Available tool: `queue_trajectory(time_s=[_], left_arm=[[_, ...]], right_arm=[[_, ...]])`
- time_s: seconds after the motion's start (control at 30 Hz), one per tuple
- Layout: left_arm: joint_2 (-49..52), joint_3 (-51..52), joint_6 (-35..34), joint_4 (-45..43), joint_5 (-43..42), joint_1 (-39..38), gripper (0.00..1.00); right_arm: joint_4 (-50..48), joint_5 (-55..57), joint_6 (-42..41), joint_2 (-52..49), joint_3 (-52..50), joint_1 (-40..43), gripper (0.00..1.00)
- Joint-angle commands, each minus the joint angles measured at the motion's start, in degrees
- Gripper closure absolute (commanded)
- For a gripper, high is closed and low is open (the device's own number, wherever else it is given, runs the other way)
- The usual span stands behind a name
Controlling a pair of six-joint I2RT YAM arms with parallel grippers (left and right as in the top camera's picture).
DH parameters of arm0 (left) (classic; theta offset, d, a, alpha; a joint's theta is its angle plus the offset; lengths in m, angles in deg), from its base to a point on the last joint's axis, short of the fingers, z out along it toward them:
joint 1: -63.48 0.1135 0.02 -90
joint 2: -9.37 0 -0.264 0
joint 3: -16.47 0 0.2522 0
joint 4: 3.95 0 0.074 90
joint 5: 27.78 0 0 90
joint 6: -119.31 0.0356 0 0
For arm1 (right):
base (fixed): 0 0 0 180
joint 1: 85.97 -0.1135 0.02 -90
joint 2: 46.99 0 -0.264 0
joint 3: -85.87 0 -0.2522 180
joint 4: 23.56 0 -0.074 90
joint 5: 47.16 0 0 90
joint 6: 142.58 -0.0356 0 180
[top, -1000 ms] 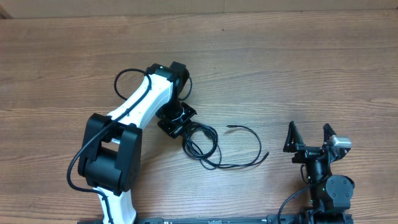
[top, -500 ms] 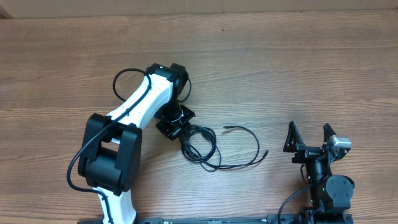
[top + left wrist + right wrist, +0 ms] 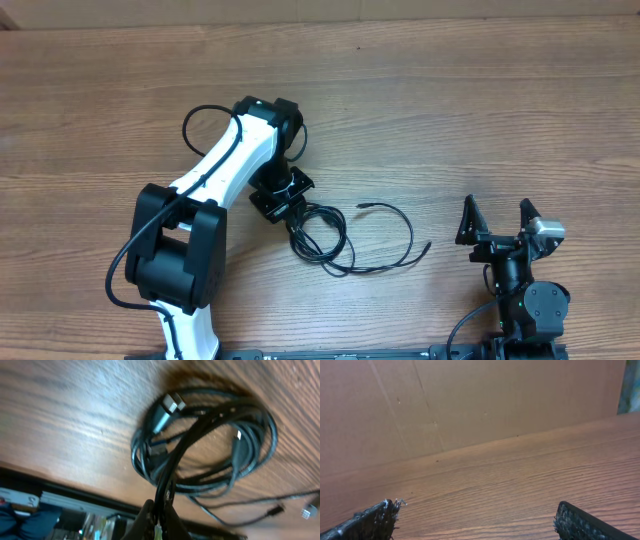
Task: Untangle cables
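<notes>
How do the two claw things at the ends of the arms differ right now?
The left end effector is pinched shut on one of the cables; the right end effector stands wide open, holding nothing. The left end effector is stretched out over the bundle on the table; the right end effector sits back near its own base, apart from the cables. Both are black with two fingers.

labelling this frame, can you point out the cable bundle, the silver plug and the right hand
cable bundle (image 3: 267, 440): left wrist view, right arc of the coil
silver plug (image 3: 167, 410): left wrist view, middle of the plug
right hand (image 3: 496, 204): overhead view, midway between its fingertips
</notes>
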Motion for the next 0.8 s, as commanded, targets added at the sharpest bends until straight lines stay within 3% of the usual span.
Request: queue_trajectory(time_s=[0.0, 0.37, 0.47, 0.6, 0.7, 0.77], left_arm=[[0.57, -1.86, 0.83, 1.11, -6.36, -0.07, 0.96], [0.57, -1.86, 1.05, 0.33, -11.43, -0.07, 0.96], [0.57, -1.86, 1.03, -2.43, -11.52, -0.07, 0.96], [0.57, -1.86, 1.01, -6.43, -13.35, -0.07, 0.96], [0.57, -1.86, 1.01, -8.46, -14.03, -0.07, 0.96], [0.57, -1.86, 1.05, -9.27, -14.23, -0.07, 0.96]], right_arm=[[-0.39, -0.28, 0.46, 0.68, -0.61, 0.07, 0.00], [-4.50, 1.05, -1.25, 0.68, -0.61, 0.07, 0.00], [-4.68, -7.82, -12.61, 0.68, -0.61, 0.07, 0.00], [-4.31, -28.72, -31.56, 0.68, -0.61, 0.07, 0.00], [-2.12, -42.56, -39.80, 0.68, -0.61, 0.07, 0.00], [-2.08, -45.09, -44.44, 0.68, -0.61, 0.07, 0.00]])
